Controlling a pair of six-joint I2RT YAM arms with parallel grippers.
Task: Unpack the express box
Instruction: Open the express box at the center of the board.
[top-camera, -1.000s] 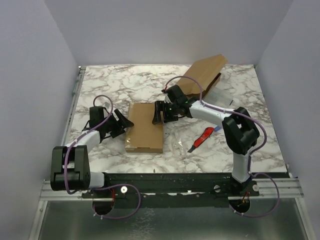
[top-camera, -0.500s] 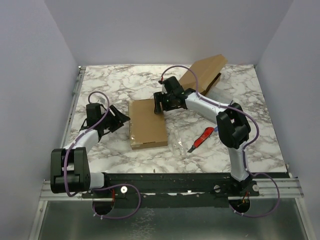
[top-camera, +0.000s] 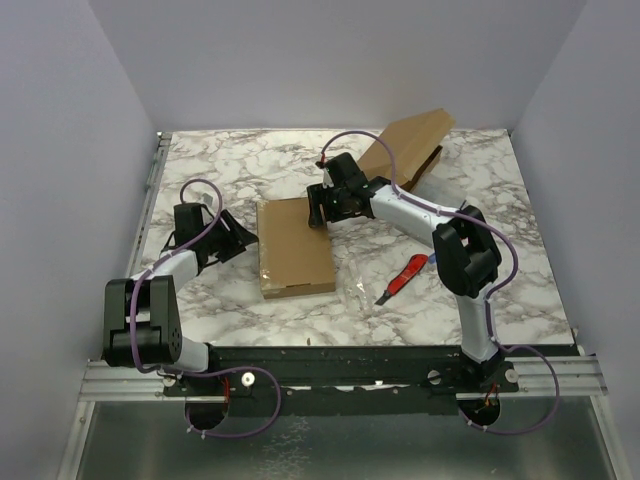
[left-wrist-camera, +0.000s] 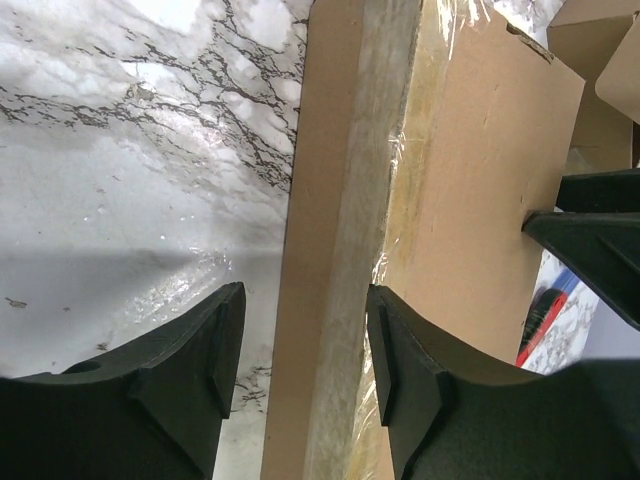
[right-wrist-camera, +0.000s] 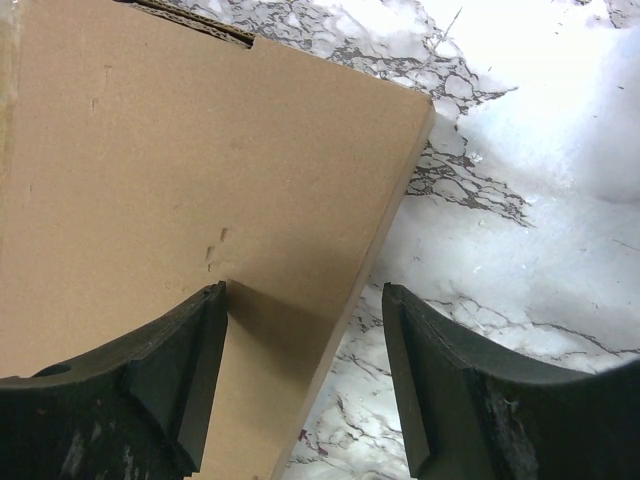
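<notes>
The express box (top-camera: 405, 150), a brown carton with its lid raised, stands at the back right. A flat brown cardboard package (top-camera: 295, 245) with clear film along its left edge lies mid-table. My left gripper (top-camera: 235, 240) is open at that left edge (left-wrist-camera: 330, 250): one finger is over the marble, the other over the package top, and neither presses it. My right gripper (top-camera: 318, 207) is open at the package's far right corner (right-wrist-camera: 250, 170), one finger above the cardboard and one above the marble. In each wrist view, the left gripper (left-wrist-camera: 305, 380) and the right gripper (right-wrist-camera: 305, 380) have nothing clamped.
A red and black utility knife (top-camera: 403, 278) lies right of the package, also visible as the knife (left-wrist-camera: 540, 325) in the left wrist view. Crumpled clear plastic (top-camera: 355, 285) lies between knife and package. Grey walls enclose the marble table (top-camera: 220, 165) on three sides.
The flat package has slid away from the arms and turned slightly. My right gripper has moved back with its far corner. My left gripper has drawn back to the left.
</notes>
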